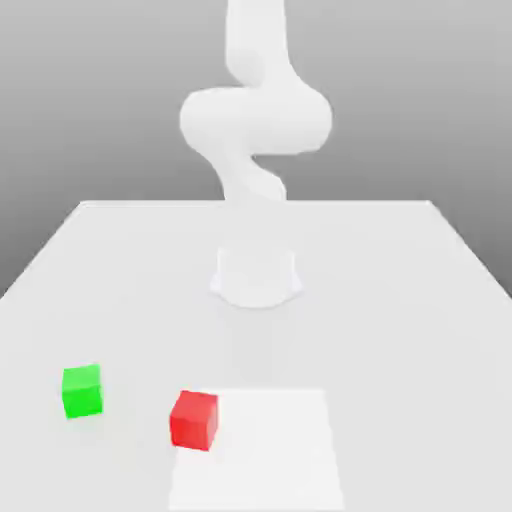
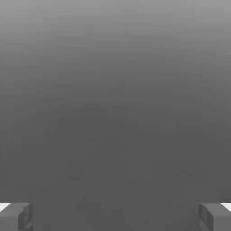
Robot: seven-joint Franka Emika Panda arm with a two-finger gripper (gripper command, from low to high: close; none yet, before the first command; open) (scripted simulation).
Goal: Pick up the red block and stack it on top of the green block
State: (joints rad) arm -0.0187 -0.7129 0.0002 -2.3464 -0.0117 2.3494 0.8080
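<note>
Gripper (image 2: pixel 115 216) spread wide, holding nothing; hand view faces blank grey, no block between fingers. Red block (image 1: pixel 194 419) rests on table (image 1: pixel 400 300), near front edge. Green block (image 1: pixel 82 390) sits apart, toward exterior view's left. Arm (image 1: pixel 255 120) raised, well above both; descent toward red block judged next.

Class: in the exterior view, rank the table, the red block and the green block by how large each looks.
1. The table, by far the largest.
2. The red block and the green block look alike; red looks marginally bigger, perhaps from nearness, so no ranking.

White table (image 1: pixel 400 300): green block (image 1: pixel 82 391) & red block (image 1: pixel 194 420) on it, apart; arm base (image 1: pixel 257 275) too.
</note>
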